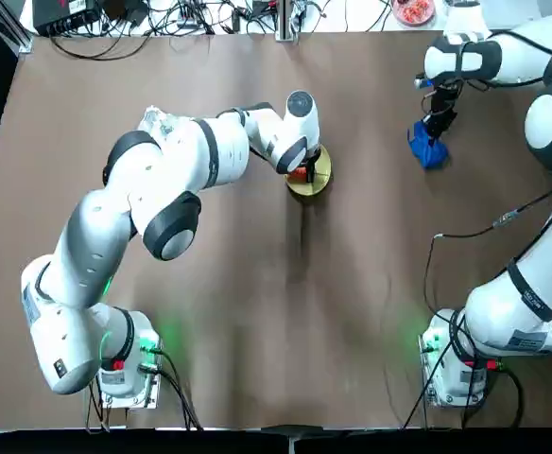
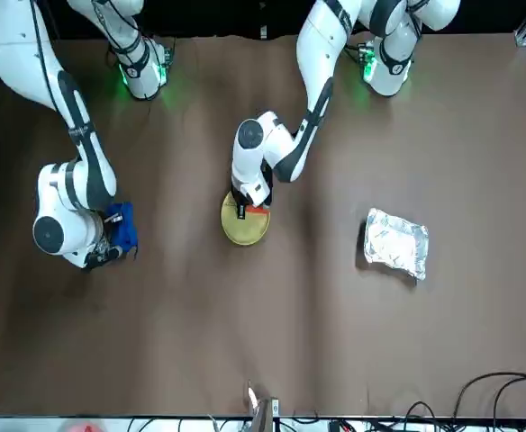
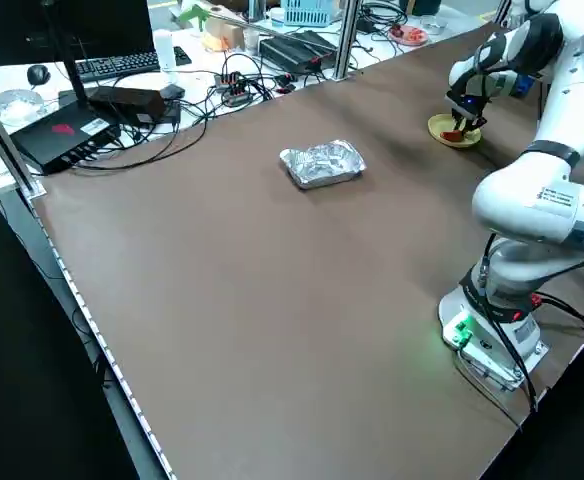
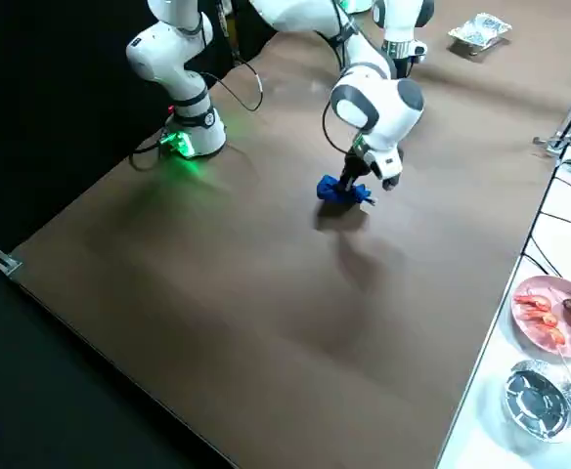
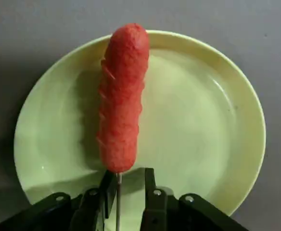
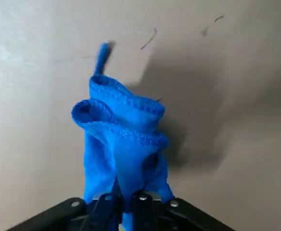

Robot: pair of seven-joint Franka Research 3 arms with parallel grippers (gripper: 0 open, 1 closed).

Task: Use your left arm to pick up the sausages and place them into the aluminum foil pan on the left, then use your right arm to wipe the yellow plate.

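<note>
A red-orange sausage (image 5: 120, 96) lies on the pale-yellow plate (image 5: 198, 120) and casts a shadow on it. My left gripper (image 5: 127, 185) is open at the sausage's near end, where a thin metal pin shows between the fingers. In the top view the left gripper (image 1: 300, 170) is over the yellow plate (image 1: 318, 182) at mid-table. The crinkled aluminum foil pan (image 2: 395, 242) lies apart on the robot's left, mostly hidden under the left arm in the top view. Far to the right, my right gripper (image 6: 127, 197) is shut on a blue cloth (image 6: 121, 139) held above the table (image 1: 428, 151).
Cables and black devices lie along the far edge beyond the brown mat, with a metal post (image 1: 284, 19) at its middle. A pink plate of food (image 4: 551, 313) and a foil dish (image 4: 538, 396) sit off the mat past the right arm.
</note>
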